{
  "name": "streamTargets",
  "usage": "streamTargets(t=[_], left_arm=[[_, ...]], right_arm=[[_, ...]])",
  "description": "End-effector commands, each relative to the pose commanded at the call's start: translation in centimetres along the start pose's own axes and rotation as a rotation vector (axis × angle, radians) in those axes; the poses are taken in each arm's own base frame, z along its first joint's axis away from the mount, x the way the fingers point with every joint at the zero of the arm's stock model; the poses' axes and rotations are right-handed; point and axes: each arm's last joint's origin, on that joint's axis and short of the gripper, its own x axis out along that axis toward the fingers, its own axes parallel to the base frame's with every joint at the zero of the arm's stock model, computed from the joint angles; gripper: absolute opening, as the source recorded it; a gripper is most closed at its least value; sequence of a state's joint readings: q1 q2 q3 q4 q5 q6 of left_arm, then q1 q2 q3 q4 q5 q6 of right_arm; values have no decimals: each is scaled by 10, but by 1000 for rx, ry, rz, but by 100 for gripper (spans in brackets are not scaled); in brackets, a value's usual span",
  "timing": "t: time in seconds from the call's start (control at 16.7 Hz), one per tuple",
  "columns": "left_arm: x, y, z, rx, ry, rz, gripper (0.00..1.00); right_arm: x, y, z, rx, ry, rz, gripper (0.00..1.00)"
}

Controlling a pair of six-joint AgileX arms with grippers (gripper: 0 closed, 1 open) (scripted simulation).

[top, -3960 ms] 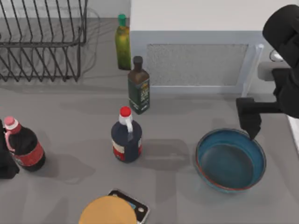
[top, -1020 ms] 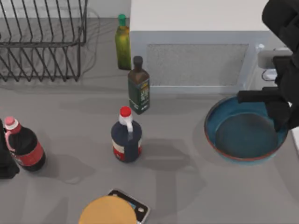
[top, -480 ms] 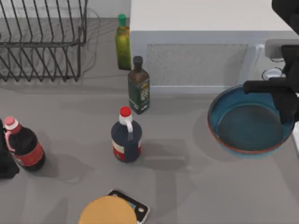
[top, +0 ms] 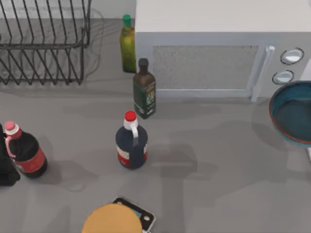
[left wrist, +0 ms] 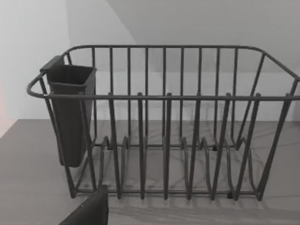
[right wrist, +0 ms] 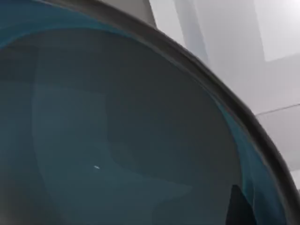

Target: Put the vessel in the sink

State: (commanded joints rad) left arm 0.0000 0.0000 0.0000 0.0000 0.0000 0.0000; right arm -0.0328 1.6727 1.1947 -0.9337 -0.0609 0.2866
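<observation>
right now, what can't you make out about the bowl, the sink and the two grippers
- The vessel: the top view's right edge cuts it off, so its far side is hidden.
- The sink: not to be made out, so how far is left cannot be told.
- Right gripper: the right wrist view looks into the vessel's teal inside; its grip cannot be told.
- Left gripper: the left wrist view faces the dish rack.

Left arm (top: 6, 167) parked at table's left edge
</observation>
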Motion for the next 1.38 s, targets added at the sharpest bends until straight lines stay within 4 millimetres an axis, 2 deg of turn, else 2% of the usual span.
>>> streamTargets(t=[0.18, 0.3, 0.42, 0.54, 0.72, 0.96, 1.14, 1.38], left_arm=[[0, 0, 0, 0, 0, 0, 100], [0, 0, 0, 0, 0, 0, 100], [0, 0, 0, 0, 0, 0, 100], [0, 0, 0, 0, 0, 0, 100], [0, 0, 0, 0, 0, 0, 100], [0, 0, 0, 0, 0, 0, 100], [0, 0, 0, 0, 0, 0, 100], [0, 0, 0, 0, 0, 0, 100]], right_arm=[[25, -64, 12, 118, -199, 50, 0], [34, -102, 15, 162, -381, 73, 0], [36, -132, 15, 166, -583, 83, 0], [32, -151, 12, 126, -783, 87, 0], [18, -159, 8, 3, -1046, 100, 0], [-5, -148, 2, -184, -1294, 137, 0], [-16, -139, -2, -277, -1391, 163, 0], [-18, -137, -3, -293, -1407, 168, 0]])
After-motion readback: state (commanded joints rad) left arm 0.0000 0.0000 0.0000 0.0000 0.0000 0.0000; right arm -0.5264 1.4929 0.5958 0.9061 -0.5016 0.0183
